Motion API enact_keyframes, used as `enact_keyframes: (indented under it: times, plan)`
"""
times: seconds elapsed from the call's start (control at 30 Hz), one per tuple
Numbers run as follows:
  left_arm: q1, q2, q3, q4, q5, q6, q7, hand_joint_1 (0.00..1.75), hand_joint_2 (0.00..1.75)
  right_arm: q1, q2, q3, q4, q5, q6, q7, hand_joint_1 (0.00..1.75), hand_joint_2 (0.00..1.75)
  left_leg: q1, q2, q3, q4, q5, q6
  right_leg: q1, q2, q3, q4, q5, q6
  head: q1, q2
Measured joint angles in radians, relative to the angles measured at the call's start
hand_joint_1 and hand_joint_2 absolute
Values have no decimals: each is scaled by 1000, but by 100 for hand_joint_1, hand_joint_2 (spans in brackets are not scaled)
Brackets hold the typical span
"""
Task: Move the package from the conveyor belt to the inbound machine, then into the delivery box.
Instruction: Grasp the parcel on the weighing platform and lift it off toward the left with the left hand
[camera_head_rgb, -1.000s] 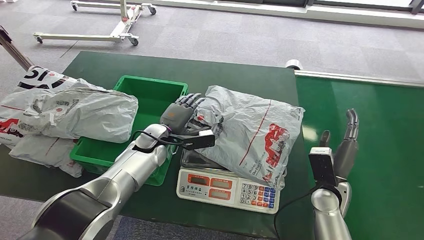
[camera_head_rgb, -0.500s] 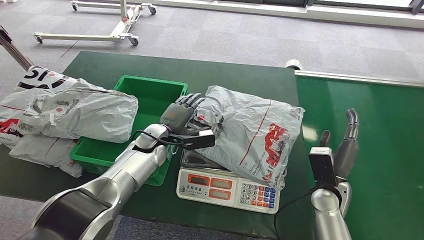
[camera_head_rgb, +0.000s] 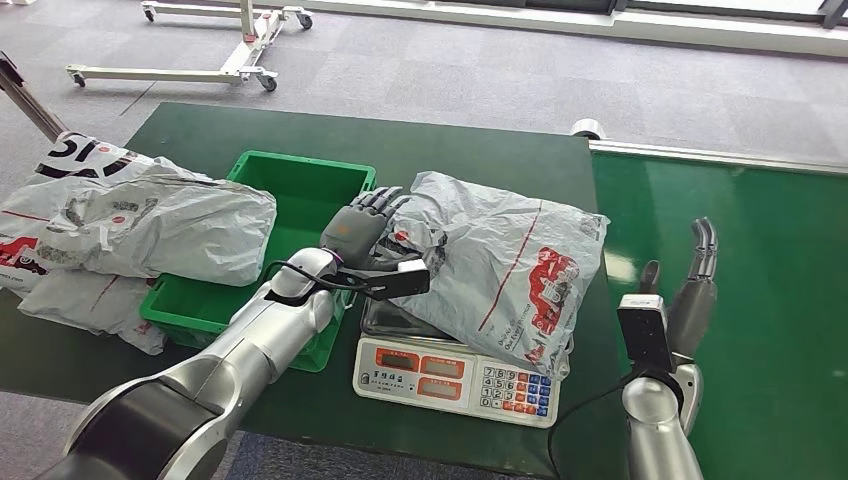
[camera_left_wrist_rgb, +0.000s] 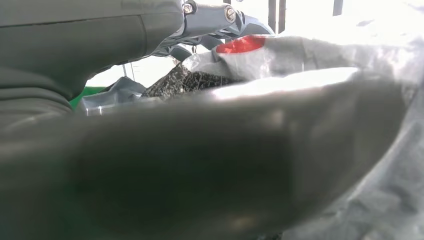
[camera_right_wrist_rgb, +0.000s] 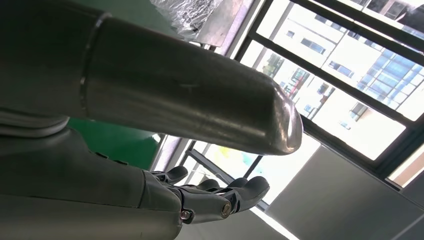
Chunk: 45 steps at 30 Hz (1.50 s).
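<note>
The left hand (camera_head_rgb: 356, 228) lies flat on the near-left edge of the package (camera_head_rgb: 495, 262), fingers stretched out and laid against the grey plastic; whether the thumb has caught any of the film from below I cannot tell, so the grip itself is unclear. In the left wrist view the thick thumb (camera_left_wrist_rgb: 210, 165) is blurred across the foreground, with crumpled grey wrap and a red printed patch (camera_left_wrist_rgb: 241, 44) of the package just beyond the darker fingers (camera_left_wrist_rgb: 210, 15).

The right hand (camera_head_rgb: 690, 290) is held upright over the conveyor belt (camera_head_rgb: 740, 260), well apart from the package, its fingers straight and spread, holding nothing. The right wrist view shows the same: thumb (camera_right_wrist_rgb: 200, 105) and fingers (camera_right_wrist_rgb: 225, 197) apart with open air between them, windows behind.

The package, a grey courier bag with red print, rests on the platform of the inbound machine (camera_head_rgb: 455, 375), a weighing scale with red displays and a keypad, and overhangs it on the right side. Just left of the scale sits the green delivery box (camera_head_rgb: 300, 185). Across the box's left rim and the green table (camera_head_rgb: 470, 150) lies a pile of other grey bags (camera_head_rgb: 130, 225). On the carpet beyond stands a white wheeled frame (camera_head_rgb: 235, 50)
</note>
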Motion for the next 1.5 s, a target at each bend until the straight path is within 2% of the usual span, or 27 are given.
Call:
enact_keyframes:
  times: [0.07,0.17,0.2,0.53,1.0,1.03,1.13,1.17,1.5]
  plan:
    - [-1,-2,-9,5,-31,-56,5,0,175,-2,3,0,4,-11,22,6,0,0,0,0,0,0,0,0,0,0,0,0,0,0,0,0]
    - [4,-11,-58,30,-117,-228,31,0,175,-15,18,1,45,-43,60,0,0,0,0,0,0,0,0,0,0,0,1,0,0,0,0,0]
    - [7,-14,-72,37,-130,-254,37,0,175,-19,23,2,64,-51,59,-9,0,0,0,-1,0,0,0,0,0,-1,1,0,0,0,0,0]
    - [-20,-30,-131,63,-138,-268,43,0,175,-49,42,5,150,-67,52,-29,0,0,0,-4,5,0,0,1,-1,-4,7,0,0,1,0,0]
    - [-26,-32,-142,69,-138,-278,43,1,175,-54,43,5,166,-72,57,-24,0,0,0,-4,7,0,0,1,-1,-4,9,0,0,1,0,0]
    - [-27,-32,-142,69,-138,-279,43,24,175,-54,43,5,166,-72,59,-22,0,0,0,-4,7,0,0,1,-1,-4,9,0,0,1,0,0]
    - [-27,-32,-142,70,-139,-285,41,154,175,-54,43,5,166,-75,62,-19,0,0,0,-4,7,0,0,1,-1,-4,9,0,0,1,0,0]
    - [-27,-32,-142,70,-139,-287,40,175,175,-54,43,5,167,-77,62,-19,0,0,0,-4,7,0,0,1,-1,-4,9,0,0,1,0,0]
    - [-30,-37,-147,72,-144,-288,34,175,175,-54,43,5,167,-85,62,-21,0,0,0,-3,8,0,1,1,-1,-3,10,0,0,0,0,0]
